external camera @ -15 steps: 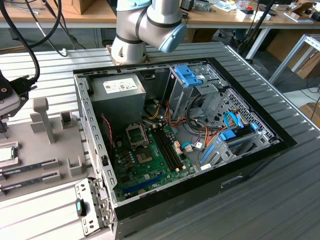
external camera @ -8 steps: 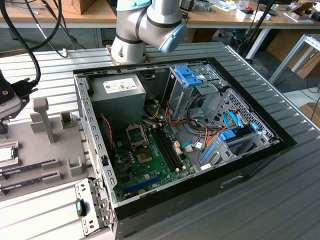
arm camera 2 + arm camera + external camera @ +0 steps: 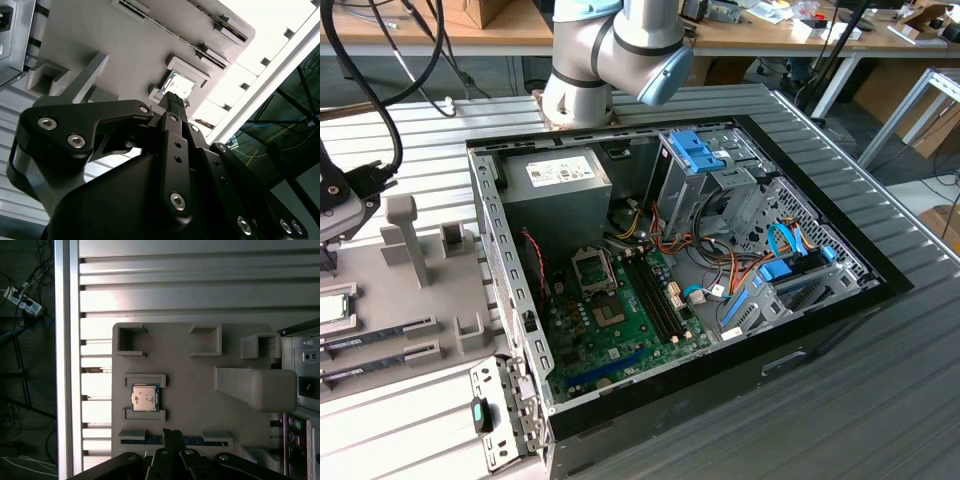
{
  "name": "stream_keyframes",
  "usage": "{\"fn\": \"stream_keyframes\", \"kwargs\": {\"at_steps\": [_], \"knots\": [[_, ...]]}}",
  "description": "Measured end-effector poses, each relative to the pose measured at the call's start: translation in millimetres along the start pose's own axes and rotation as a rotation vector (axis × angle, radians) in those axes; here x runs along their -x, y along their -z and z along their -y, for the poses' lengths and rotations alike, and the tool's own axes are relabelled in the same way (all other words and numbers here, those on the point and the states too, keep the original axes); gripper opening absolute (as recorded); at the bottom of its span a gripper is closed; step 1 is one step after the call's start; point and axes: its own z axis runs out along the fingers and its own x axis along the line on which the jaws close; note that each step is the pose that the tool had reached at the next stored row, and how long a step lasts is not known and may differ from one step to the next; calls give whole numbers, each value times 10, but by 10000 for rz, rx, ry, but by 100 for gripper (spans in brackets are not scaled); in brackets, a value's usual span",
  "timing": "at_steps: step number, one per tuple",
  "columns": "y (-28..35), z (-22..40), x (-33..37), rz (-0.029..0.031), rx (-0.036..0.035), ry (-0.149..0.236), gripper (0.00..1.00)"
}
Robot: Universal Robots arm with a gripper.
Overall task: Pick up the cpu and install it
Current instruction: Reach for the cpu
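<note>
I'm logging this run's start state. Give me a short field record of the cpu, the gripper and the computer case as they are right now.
cpu: lies flat in a recess of the grey tray, silvery top up
gripper: shut, empty, over the tray, apart from the cpu
computer case: open, green board exposed, beside the tray
progress: cpu not yet picked up

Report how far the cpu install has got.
Nothing looks done: the cpu lies in its holder on the grey tray. In hand: the end effector hovers near it, holding nothing. Left: the pick-up and fitting it in the computer case.
</note>
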Motion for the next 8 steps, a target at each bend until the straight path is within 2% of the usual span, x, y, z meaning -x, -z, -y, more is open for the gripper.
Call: {"fn": "stream_keyframes", "kwargs": {"at_steps": [8], "knots": [[-47, -1, 1, 0, 0, 0, 11]]}}
